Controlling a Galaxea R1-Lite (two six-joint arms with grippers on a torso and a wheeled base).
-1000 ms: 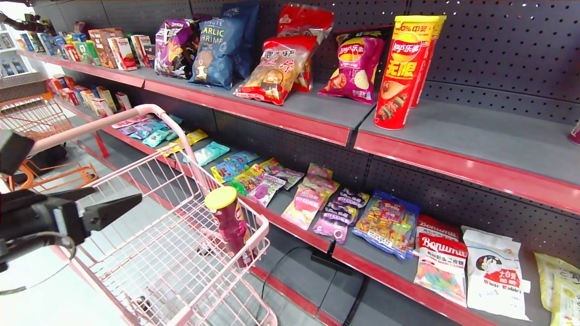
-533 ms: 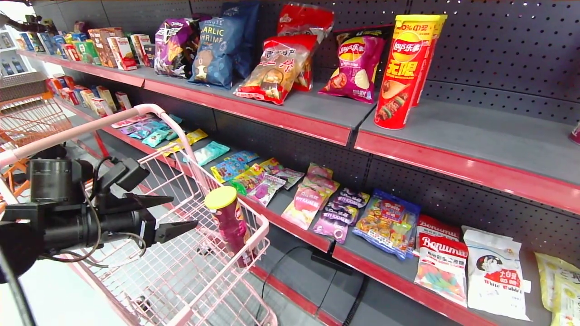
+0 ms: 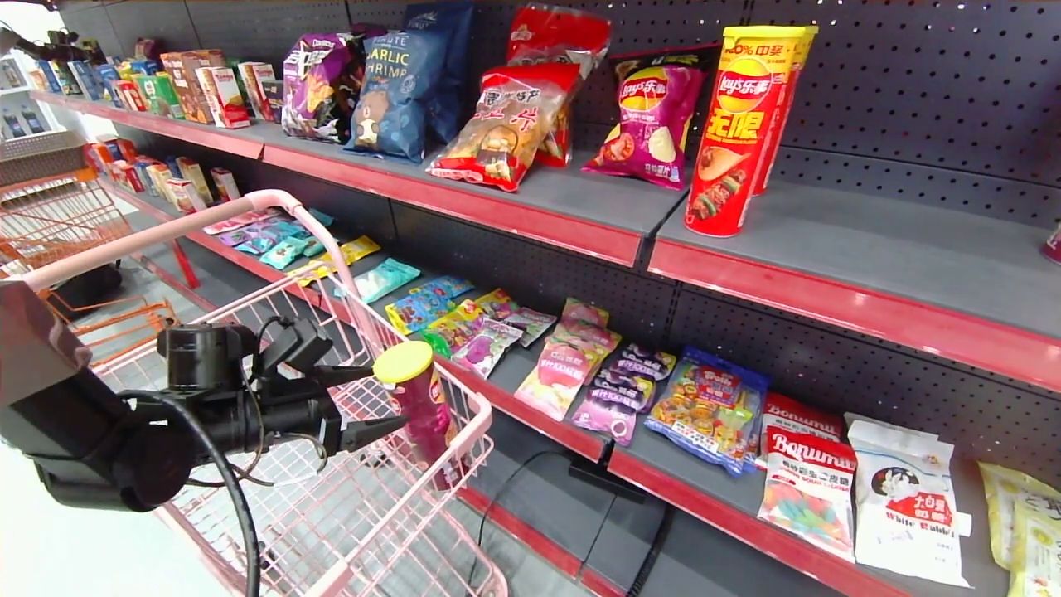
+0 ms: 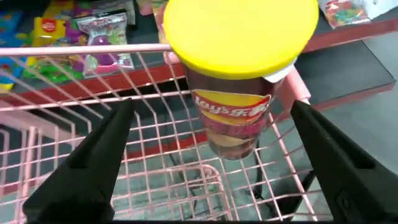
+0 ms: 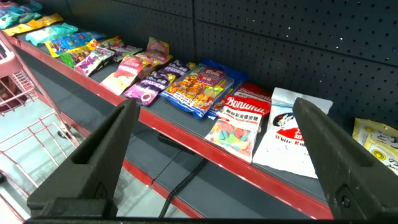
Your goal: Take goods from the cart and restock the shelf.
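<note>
Chip canister (image 3: pixel 421 406): maroon tube with a yellow lid, standing on end in the corner of the pink wire cart (image 3: pixel 166 234) nearest the shelf (image 3: pixel 862 240), lower centre-left of the head view. Shelf: grey boards, red front lips.

The left arm (image 3: pixel 83 431) is matte black past its grey upper link, with a fat rounded joint housing, then a short cylinder-shaped wrist block (image 3: pixel 199 358) with a small boxy camera module (image 3: pixel 292 344) bolted on top. Loose black cables (image 3: pixel 236 489) loop under the wrist, and one thick one droops down. The left end effector (image 3: pixel 390 396) has two long black wedge fingers (image 4: pixel 93 168) tapering to points. The right end effector (image 5: pixel 216 104) has the same dark, flat-faced wedges.
</note>
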